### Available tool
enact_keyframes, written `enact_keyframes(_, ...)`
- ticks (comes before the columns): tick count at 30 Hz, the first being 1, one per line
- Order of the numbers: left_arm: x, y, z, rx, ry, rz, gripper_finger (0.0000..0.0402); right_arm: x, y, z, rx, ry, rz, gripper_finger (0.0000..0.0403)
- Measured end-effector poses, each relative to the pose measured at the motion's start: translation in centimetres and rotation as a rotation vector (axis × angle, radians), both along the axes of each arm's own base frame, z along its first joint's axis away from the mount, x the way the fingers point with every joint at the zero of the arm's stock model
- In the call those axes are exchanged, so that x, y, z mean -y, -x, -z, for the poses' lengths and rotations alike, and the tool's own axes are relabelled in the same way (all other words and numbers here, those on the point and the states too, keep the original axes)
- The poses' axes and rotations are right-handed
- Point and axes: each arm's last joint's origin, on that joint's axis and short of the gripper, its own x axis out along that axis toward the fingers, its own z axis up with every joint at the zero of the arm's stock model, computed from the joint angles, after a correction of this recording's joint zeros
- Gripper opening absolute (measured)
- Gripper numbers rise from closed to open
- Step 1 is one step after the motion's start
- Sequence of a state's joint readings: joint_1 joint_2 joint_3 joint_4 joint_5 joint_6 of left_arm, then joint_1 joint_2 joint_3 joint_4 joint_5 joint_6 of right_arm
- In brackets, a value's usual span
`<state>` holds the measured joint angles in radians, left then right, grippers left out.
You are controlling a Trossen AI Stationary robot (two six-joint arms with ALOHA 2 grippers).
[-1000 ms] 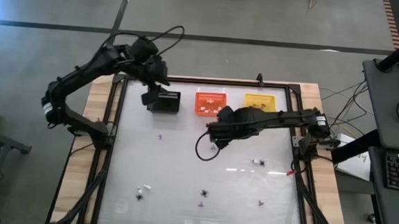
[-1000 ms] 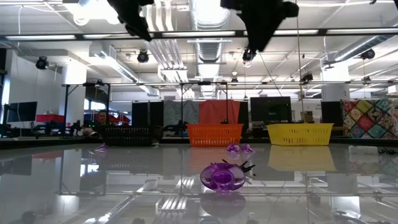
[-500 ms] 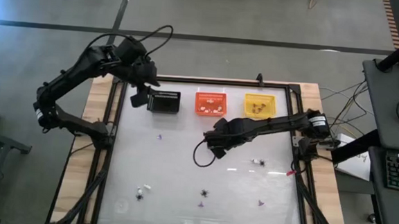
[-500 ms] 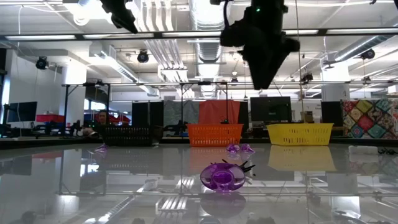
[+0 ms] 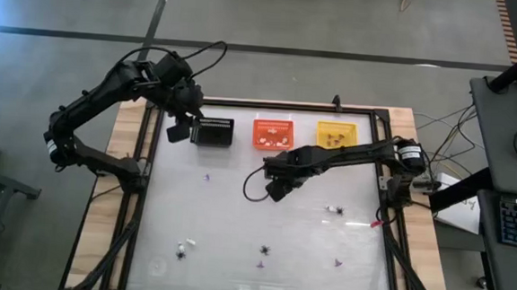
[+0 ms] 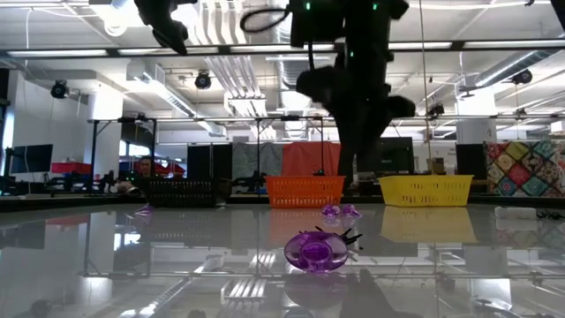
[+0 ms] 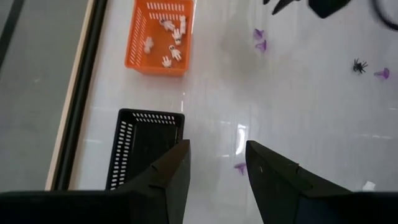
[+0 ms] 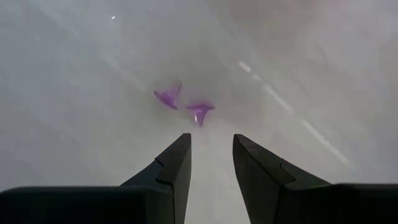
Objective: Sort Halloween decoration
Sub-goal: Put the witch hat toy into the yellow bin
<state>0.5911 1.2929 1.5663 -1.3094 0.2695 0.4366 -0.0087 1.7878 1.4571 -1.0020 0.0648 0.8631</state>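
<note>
We see two purple trinkets [image 8: 185, 103] just ahead of R gripper [image 8: 212, 163], fingers apart, empty; L gripper [image 7: 216, 163] likewise, near black basket [image 7: 144, 146].

Black basket [image 5: 212, 131], orange basket [image 5: 274, 132], yellow basket [image 5: 336, 134] in a row. Purple trinkets [image 8: 184, 102], black spider [image 5: 265, 250] on glossy white table [image 5: 236, 216].

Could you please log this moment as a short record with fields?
left gripper: open, empty, above the black basket
right gripper: open, empty, low over two purple pieces mid-table
orange basket: holds white bits
yellow basket: holds brownish pieces
table: loose spiders and purple trinkets remain
</note>
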Motion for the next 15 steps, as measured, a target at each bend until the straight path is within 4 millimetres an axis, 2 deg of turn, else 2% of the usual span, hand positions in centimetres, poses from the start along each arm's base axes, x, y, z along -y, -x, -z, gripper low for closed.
enact_keyframes(4, 0.0, -0.1, 0.6, -0.018, 0.009, 0.006, 0.0137, 1.1, 0.3, 1.3, 0.002, -0.025, 0.029, 0.0111)
enact_keyframes(12, -0.1, -0.2, 1.9, -0.058, 0.035, 0.006, 0.0137, 0.9, 0.3, 2.6, 0.040, -0.082, -0.019, 0.0111)
enact_keyframes(15, -0.1, -0.2, 2.0, -0.061, 0.038, 0.006, 0.0137, 0.8, 0.2, 3.2, 0.072, -0.100, 0.019, 0.0111)
